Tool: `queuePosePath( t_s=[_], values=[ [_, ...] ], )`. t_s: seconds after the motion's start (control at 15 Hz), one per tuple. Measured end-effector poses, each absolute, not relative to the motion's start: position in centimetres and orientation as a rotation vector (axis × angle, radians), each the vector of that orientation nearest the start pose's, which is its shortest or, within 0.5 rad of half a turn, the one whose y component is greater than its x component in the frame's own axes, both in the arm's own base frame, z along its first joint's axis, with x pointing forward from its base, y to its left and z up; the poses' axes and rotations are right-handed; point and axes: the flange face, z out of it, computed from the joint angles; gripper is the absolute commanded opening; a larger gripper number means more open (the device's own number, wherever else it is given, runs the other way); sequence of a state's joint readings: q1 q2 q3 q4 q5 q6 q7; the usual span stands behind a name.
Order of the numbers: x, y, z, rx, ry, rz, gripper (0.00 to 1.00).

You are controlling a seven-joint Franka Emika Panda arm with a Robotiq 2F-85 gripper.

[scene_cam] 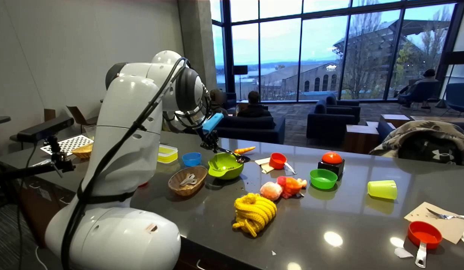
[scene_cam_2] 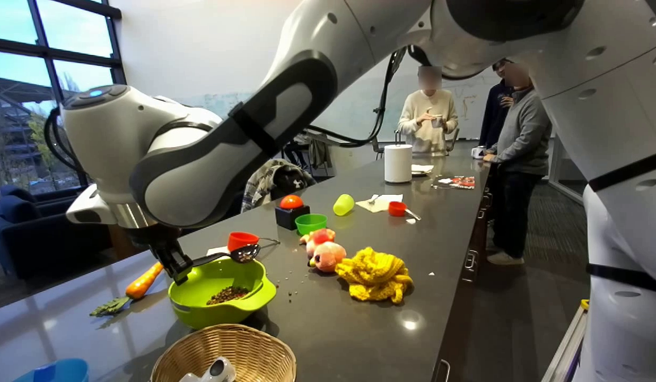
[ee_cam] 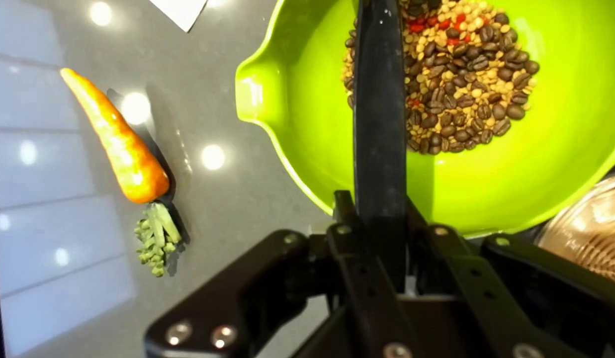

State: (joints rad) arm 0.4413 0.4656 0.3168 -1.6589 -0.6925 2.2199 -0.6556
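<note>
fingers (ee_cam: 345, 238) pinch a smooth black spoon (ee_cam: 380, 119) above a glossy, spouted green bowl (ee_cam: 317, 114)

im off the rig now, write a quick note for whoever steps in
Claw: shut on the handle of the black spoon.
Where: handle crosses above the lime bowl; head near the rim. Bean mix in the bowl. Carrot and basket beside it.
Done: spoon gripped, head clear of the mix.
Left: spoon not yet set down; loose bits lie on the counter. Whether the spoon carries anything, I can't tell for sure.
</note>
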Motion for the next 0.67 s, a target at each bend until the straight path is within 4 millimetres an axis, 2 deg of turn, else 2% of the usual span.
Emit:
queuePosePath(
  t_s=[0.4, 0.53, 0.67],
  values=[
    [54.5, 42.4, 36.1, 1.740, 2.056, 0.165, 0.06],
    [54.8, 42.1, 36.6, 1.732, 2.053, 0.133, 0.06],
    [55.1, 42.0, 37.8, 1.720, 2.051, 0.108, 0.06]
  ],
)
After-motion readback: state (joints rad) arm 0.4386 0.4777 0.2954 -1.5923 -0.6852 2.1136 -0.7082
